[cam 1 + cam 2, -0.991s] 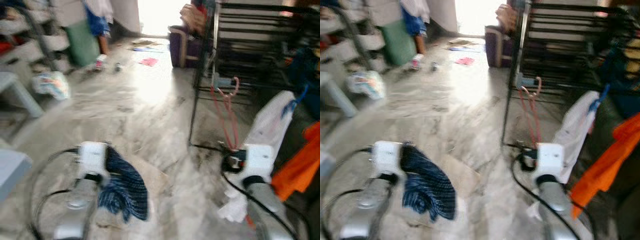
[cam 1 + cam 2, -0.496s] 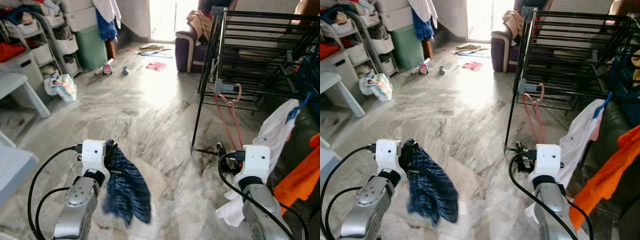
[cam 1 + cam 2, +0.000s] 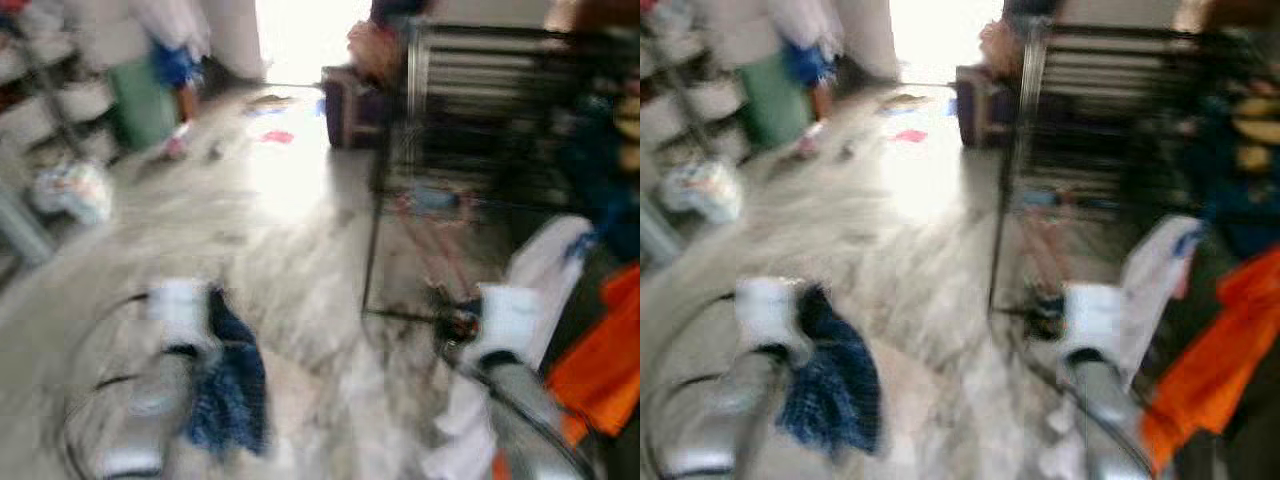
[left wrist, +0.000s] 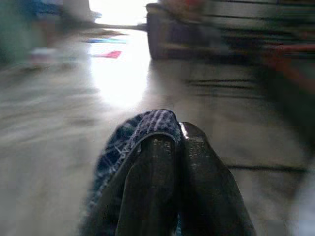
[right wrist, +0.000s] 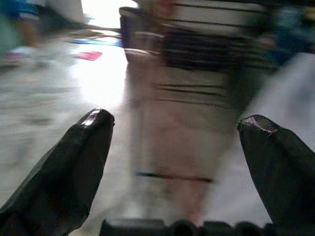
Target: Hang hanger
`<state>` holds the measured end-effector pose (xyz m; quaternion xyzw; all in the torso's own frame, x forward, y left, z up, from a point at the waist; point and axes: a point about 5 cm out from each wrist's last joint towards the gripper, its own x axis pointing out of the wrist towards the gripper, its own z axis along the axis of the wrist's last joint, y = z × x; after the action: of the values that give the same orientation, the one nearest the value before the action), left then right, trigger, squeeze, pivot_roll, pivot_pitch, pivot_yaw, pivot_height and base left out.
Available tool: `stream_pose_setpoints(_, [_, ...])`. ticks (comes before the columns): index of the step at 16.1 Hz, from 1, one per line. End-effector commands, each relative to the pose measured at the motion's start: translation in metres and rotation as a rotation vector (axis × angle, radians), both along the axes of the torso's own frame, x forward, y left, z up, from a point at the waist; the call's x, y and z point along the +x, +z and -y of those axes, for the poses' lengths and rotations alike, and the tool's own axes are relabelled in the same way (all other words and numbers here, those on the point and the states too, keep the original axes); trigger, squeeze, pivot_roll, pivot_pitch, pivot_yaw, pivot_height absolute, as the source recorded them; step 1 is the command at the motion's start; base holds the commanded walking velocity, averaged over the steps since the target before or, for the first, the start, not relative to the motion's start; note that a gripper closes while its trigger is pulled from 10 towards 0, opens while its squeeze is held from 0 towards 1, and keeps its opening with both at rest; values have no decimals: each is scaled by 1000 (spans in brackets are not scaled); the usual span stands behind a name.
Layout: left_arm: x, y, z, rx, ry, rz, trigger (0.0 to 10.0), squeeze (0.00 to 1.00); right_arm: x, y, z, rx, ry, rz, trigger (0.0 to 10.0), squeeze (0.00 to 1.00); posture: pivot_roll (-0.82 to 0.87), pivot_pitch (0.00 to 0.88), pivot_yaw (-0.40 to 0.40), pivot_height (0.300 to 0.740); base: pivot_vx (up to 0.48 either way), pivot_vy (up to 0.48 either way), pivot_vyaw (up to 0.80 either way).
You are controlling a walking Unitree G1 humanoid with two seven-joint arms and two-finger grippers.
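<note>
The left gripper (image 4: 179,147) has its two black fingers pressed together on a dark blue checked cloth (image 3: 228,385), whose folded edge bulges over the fingertips in the left wrist view. In the left eye view the cloth hangs down from the silver left arm (image 3: 150,410) in the lower left of the frame, draping toward the pale marble floor (image 3: 280,250).

The right gripper (image 5: 174,130) stands wide open, its two black fingers (image 5: 74,162) far apart at the lower corners of the right wrist view, with nothing between them. Beyond them, in the middle of that view, a blurred pink streak can be made out in front of dark horizontal bars. The silver right arm (image 3: 510,360) sits in the lower right of the left eye view.

The pink plastic hanger (image 3: 440,240) shows as a faint reddish smear right of centre in the left eye view, just above the right arm's white wrist block (whether it hangs from a bar or only leans there cannot be told through the blur). It lies against the tall black metal drying rack (image 3: 480,100), which fills the upper right of the frame.

A white garment (image 3: 545,275) and a bright orange cloth (image 3: 605,360) hang at the right edge. A dark purple sofa (image 3: 350,100) stands at top centre beside a bright doorway (image 3: 300,35). A green bin (image 3: 140,100) and a white bag (image 3: 75,190) sit in the upper left.
</note>
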<state>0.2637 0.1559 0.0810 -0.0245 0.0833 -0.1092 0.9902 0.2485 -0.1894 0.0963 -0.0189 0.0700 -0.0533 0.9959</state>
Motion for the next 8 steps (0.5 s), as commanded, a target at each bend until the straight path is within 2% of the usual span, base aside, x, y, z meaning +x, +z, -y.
stream_pose_setpoints(1, [2,6,-11,20,18,20,10000,0,2,4,-8,13,18,14,10000,0,-33,0,13,740,334,0,0])
stream_pose_setpoints(2, [2,6,-10,18,17,16,10000,0,1,4,-8,12,16,14,10000,0,-34,0,13,740,292,0,0])
stream_pose_setpoints(8, [2,2,-12,43,51,-5,10000,0,-1,1,-6,7,15,-11,10000,0,-38,6,13,740,0,0,0])
